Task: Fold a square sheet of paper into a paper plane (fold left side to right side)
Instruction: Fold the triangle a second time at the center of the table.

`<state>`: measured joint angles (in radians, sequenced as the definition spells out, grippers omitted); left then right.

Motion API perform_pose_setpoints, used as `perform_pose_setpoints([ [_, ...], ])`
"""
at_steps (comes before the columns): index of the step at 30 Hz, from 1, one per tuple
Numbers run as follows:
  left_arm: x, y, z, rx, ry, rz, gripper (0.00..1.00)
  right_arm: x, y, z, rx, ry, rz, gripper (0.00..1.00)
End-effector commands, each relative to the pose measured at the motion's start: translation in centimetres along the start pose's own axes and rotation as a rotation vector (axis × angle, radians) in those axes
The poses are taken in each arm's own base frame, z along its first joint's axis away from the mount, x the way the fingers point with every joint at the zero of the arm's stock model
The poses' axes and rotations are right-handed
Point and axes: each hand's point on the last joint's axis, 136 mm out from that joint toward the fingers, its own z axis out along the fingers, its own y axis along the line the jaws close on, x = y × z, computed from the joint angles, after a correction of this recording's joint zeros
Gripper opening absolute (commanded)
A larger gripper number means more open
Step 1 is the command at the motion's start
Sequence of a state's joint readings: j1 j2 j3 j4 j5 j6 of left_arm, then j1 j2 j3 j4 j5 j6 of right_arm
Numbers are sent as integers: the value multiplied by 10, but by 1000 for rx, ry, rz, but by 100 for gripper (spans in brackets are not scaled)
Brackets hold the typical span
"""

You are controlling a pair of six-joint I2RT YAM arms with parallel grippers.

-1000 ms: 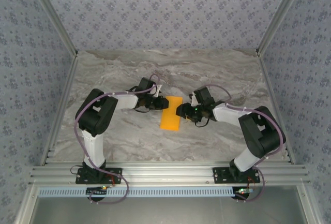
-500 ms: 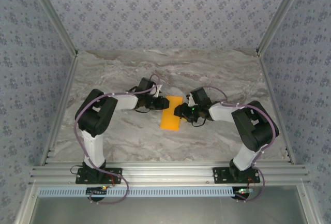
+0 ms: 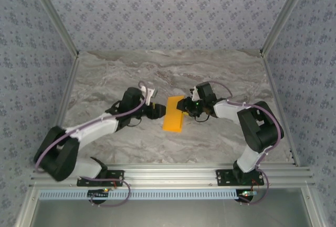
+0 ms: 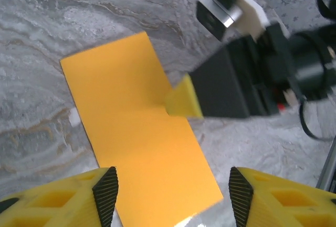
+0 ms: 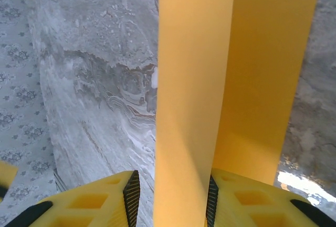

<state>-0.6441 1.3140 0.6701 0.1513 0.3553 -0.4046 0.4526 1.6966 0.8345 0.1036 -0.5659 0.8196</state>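
Note:
The orange-yellow sheet of paper (image 3: 173,118) lies mid-table, folded into a narrow rectangle. In the left wrist view the sheet of paper (image 4: 137,132) looks flat on the marble. My left gripper (image 3: 159,112) sits just left of it, and that gripper (image 4: 172,198) is open, its jaws either side of the near corner and clear of it. My right gripper (image 3: 187,106) is at the sheet's right edge, its yellow fingertip (image 4: 184,101) touching there. A raised upper flap (image 5: 191,96) runs between the parted jaws of my right gripper (image 5: 170,201), beside the lower layer (image 5: 268,80).
The marble table (image 3: 131,75) is walled by patterned panels and slanted aluminium posts (image 3: 58,25). An aluminium rail (image 3: 168,174) runs along the near edge by the arm bases. Both arms' cables loop close to the sheet.
The left arm has stretched out from the lower left, its gripper rising at the sheet's left side. The right gripper has stayed at the sheet's right edge.

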Motion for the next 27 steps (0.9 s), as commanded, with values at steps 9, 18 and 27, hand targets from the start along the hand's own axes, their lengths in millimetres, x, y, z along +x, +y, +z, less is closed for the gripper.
perform_pose_setpoints([
  [9, 65, -16, -35, -137, 15, 188, 68, -15, 15, -6, -11, 1, -16, 39],
  [18, 84, -49, -5, -127, 102, 319, 69, -20, 18, -8, 5, 3, -27, 38],
  [27, 87, -57, 32, -182, 160, 426, 73, -20, 17, -6, 7, 9, -21, 38],
])
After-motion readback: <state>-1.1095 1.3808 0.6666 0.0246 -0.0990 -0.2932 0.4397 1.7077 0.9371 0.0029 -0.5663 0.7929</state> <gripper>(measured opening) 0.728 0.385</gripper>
